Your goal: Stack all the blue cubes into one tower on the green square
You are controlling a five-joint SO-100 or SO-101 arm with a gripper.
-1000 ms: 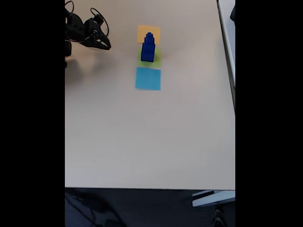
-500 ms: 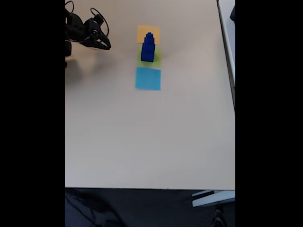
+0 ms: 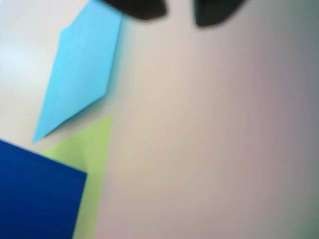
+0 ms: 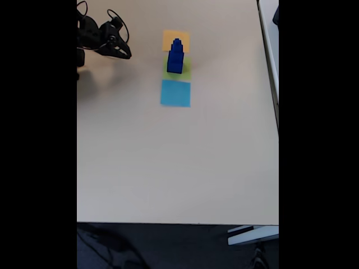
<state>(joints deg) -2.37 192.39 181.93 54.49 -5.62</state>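
Starting at the pincer [image 4: 124,53]: parked near the top left of the fixed view, well apart from everything else on the table [image 4: 168,168]. Seen in the wrist view [image 3: 179,10] as two dark tips at the top edge, with only bare table by them. So shut, and holding nothing at all. Out from there, to the right in the fixed view, a row of three paper squares, one just after the other. Farthest up, the orange-yellow square [image 4: 168,39]. In the middle, the green square [image 4: 186,69]. Nearest the bottom, the light-blue square [image 4: 175,93], with nothing on it. Right on the green square, the blue cubes [image 4: 175,56], piled into one tower. Widest at the bottom, narrower going up, like little steps. Looks like three blocks, though too small in the fixed view to count for sure. Standing upright, not leaning as far as can be told, and not touched by the pincer. In the wrist view, a blurry bit of the bottom cube [image 3: 35,199] in the lower left corner, sitting on the green square [image 3: 84,144], with the light-blue square [image 3: 79,69] just past it. No loose cubes lying anywhere else on the table. So, going by all this, probably all done: tower built, in the right spot, pincer out of the way. Nothing left to pick up, as far as can be seen. Maybe only to keep clear and not bump the tower.
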